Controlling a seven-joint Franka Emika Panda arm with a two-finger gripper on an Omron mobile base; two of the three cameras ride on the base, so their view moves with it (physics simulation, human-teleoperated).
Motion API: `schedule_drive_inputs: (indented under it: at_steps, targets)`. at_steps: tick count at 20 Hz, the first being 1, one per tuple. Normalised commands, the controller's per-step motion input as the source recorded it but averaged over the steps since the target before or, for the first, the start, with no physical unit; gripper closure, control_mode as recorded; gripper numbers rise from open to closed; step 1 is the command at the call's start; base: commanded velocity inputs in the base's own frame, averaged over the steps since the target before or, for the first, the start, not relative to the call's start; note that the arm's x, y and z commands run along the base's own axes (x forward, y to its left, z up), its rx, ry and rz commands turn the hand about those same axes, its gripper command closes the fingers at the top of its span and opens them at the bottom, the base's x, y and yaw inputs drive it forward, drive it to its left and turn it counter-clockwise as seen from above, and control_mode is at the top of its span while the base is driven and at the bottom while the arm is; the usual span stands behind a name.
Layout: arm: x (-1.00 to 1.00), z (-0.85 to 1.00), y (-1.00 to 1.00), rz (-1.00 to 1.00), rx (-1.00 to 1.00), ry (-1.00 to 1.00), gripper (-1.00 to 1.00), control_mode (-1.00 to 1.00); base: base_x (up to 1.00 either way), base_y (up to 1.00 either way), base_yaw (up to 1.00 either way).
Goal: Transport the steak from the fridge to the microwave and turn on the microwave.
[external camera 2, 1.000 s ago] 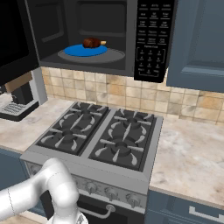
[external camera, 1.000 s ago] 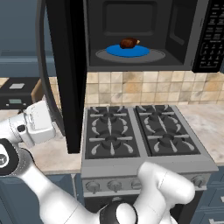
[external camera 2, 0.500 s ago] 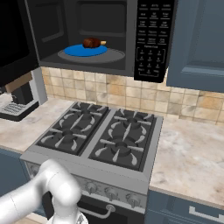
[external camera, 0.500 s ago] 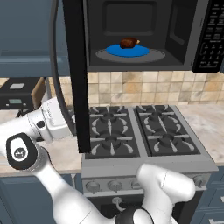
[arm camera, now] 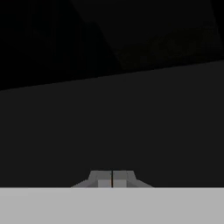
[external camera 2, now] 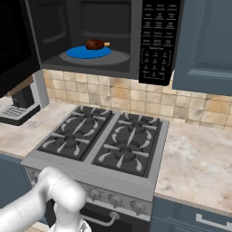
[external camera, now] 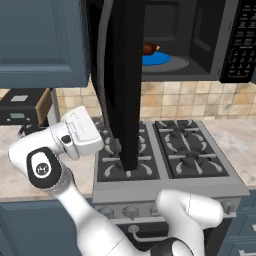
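Steak (external camera 2: pixel 95 44) on blue plate (external camera 2: pixel 81 52) in microwave (external camera 2: pixel 113 36) | door (external camera: pixel 122 85) ajar, seemingly against pincer (arm camera: pixel 112 179) | pincer closed, empty

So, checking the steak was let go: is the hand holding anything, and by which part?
Nothing is held: the hand is shut and empty against the microwave door; the steak lies inside.

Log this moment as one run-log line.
steak: on blue plate in microwave | door: open | gripper: shut, empty, against door
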Motion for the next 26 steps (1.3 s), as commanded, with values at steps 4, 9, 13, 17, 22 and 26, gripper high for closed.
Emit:
schedule_drive_inputs:
  at_steps: [4, 9, 13, 17, 22, 26]
  targets:
    - [0.00, 0.10, -0.46, 0.00, 0.00, 0.00, 1.00, -1.00, 0.00, 0.00, 0.00]
    - [0.00, 0.16, -0.44, 0.00, 0.00, 0.00, 1.00, -1.00, 0.00, 0.00, 0.00]
    - [0.00, 0.22, -0.42, 0.00, 0.00, 0.00, 1.00, -1.00, 0.00, 0.00, 0.00]
    - [0.00, 0.25, -0.45, 0.00, 0.00, 0.00, 1.00, -1.00, 0.00, 0.00, 0.00]
    - [0.00, 0.25, -0.48, 0.00, 0.00, 0.00, 1.00, -1.00, 0.00, 0.00, 0.00]
    - [0.00, 0.22, -0.51, 0.00, 0.00, 0.00, 1.00, -1.00, 0.00, 0.00, 0.00]
